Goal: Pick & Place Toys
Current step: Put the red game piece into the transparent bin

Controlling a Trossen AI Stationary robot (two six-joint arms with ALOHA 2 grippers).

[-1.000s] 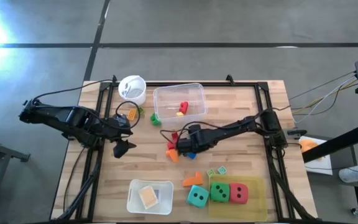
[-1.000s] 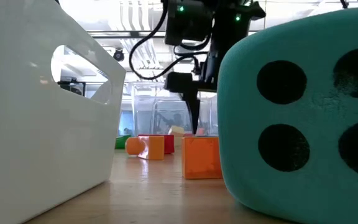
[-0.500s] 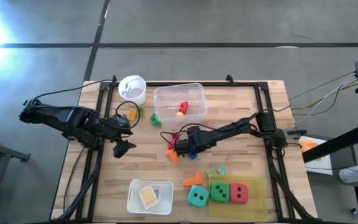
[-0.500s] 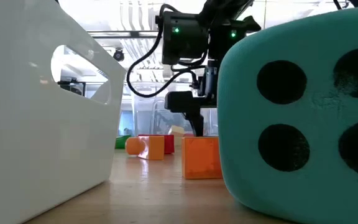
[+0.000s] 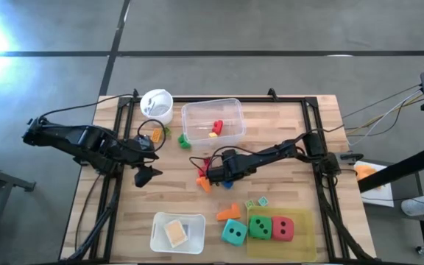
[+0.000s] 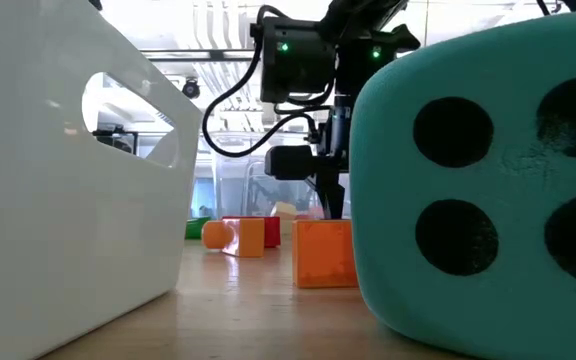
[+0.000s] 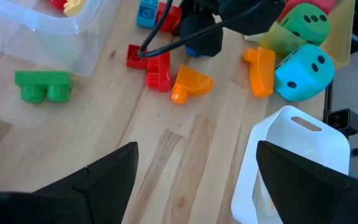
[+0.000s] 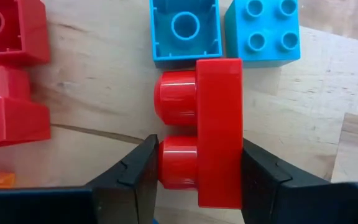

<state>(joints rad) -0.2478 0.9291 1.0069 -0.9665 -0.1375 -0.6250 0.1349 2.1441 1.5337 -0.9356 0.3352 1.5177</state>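
Observation:
My right gripper (image 8: 197, 177) is down among a cluster of small blocks at mid-table (image 5: 213, 174) and is shut on a red two-stud block (image 8: 210, 124). That block lies on its side on the wood. Two blue blocks (image 8: 185, 28) (image 8: 263, 28) and more red ones (image 8: 11, 31) lie close around it. My left gripper (image 7: 194, 180) hangs open above the table's left part (image 5: 144, 175), with nothing between its fingers. The green (image 5: 260, 228), red (image 5: 283, 228) and teal (image 5: 232, 232) dice stand near the front edge. My right gripper pinches the red block between its two fingers. One finger (image 8: 135, 171) is on the tip of one stud (image 8: 166, 163), the other (image 8: 260, 171) on the flat base side (image 8: 232, 168). The fingers come steeply from above. The block rests on the table.
A clear tub (image 5: 212, 110) holding a red and a yellow block stands at the far middle, with a white cup (image 5: 157, 103) to its left. A white bin (image 5: 177, 232) sits at the near edge. Orange pieces (image 5: 228, 213), an orange wedge (image 7: 191, 83) and a green block (image 7: 42, 85) lie loose.
My right gripper has sunk a little toward the block cluster. In the low view its visible finger has moved down toward the table. The block has stayed on the table.

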